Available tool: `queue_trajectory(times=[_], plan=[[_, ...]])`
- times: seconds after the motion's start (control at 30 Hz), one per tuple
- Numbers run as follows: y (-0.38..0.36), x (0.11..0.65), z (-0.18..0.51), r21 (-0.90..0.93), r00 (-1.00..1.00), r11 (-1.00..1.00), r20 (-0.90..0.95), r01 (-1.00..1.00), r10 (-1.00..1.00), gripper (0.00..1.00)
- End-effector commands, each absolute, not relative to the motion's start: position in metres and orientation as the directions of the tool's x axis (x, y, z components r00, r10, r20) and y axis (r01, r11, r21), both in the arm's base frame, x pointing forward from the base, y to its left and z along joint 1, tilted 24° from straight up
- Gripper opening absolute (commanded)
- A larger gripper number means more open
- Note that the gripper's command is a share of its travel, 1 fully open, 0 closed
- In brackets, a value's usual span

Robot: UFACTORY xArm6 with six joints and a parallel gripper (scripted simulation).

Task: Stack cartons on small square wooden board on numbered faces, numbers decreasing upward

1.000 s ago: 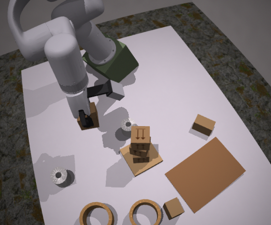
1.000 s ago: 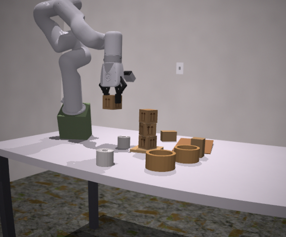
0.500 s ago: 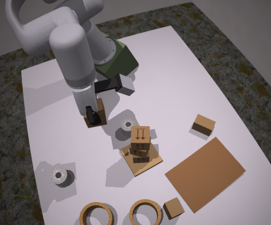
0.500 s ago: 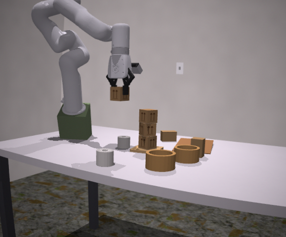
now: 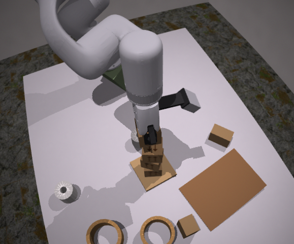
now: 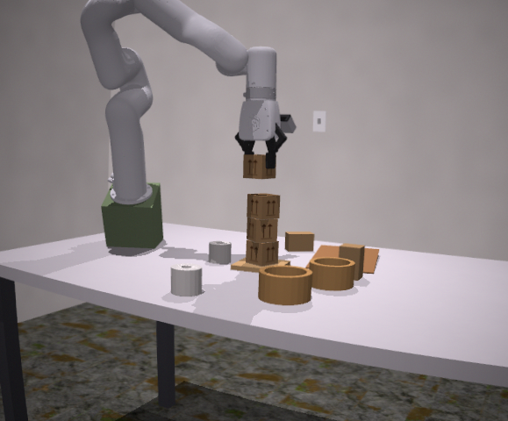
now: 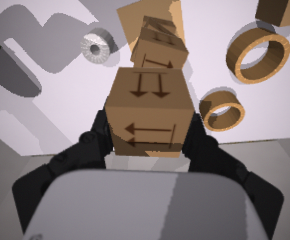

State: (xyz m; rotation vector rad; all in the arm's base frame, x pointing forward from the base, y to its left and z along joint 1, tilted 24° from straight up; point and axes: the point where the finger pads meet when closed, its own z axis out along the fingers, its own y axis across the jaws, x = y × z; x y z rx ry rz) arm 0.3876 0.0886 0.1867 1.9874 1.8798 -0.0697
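Three cube cartons with arrow marks stand in a column (image 6: 262,228) on the small square wooden board (image 5: 153,174); the column also shows in the top view (image 5: 151,162). My gripper (image 6: 260,158) is shut on the fourth carton (image 6: 258,166) and holds it in the air, a clear gap above the column's top carton (image 6: 262,205). In the wrist view the held carton (image 7: 150,112) fills the middle between the black fingers, with the column (image 7: 160,47) below it. The numbered faces are hidden.
Two brown rings (image 5: 157,231) (image 5: 104,233) lie at the front. A large flat brown board (image 5: 222,188), a small brown box (image 5: 188,225) and a low brown box (image 5: 220,135) lie to the right. Two grey rolls (image 5: 64,190) (image 6: 219,252) stand left of the board.
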Motion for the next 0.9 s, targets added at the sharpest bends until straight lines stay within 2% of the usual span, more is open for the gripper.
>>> queue_trajectory(times=[0.0, 0.87], plan=[[0.087, 0.404, 0.165, 0.249, 0.103, -0.022, -0.317, 0.968, 0.943, 0.00], [0.082, 0.409, 0.150, 0.250, 0.103, -0.022, -0.318, 0.968, 0.943, 0.00]])
